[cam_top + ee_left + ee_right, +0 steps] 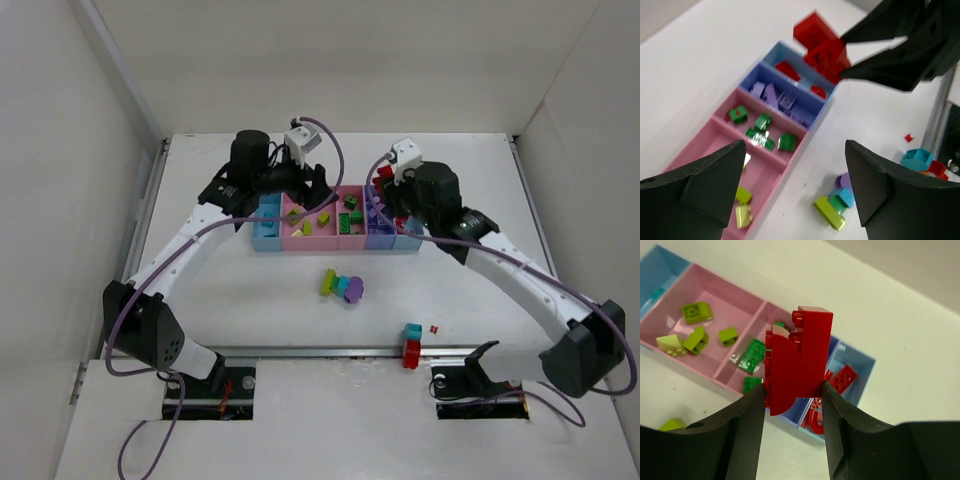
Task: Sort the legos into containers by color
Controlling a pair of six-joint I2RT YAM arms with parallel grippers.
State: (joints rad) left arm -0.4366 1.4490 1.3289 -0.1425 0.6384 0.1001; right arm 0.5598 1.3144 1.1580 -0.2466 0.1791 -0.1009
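The right tool (794, 390) fills the bottom of its own wrist view. Its two fingers are clamped on a stack of red legos (802, 355) that hangs above the red-filled end of the containers (320, 244). The overhead view hides that hold behind the arm. The left tool (795, 147) has its fingers apart with nothing between them, above the containers' pink bins.

On the white surface (260, 310) the containers form one row of five bins:
- light blue
- wide pink, with lime-yellow legos (695, 325)
- narrow pink, with green legos (762, 130)
- purple-blue, with purple legos (772, 95)
- light blue, with red ones

The right wrist view and the overhead view show the floor of the left end bin, which holds what may be a cyan piece. On the arms' side of the containers lies a mixed cluster (342, 286). Farther from the containers on that side are a cyan-and-red pair (411, 345) and a tiny red bit (433, 328).
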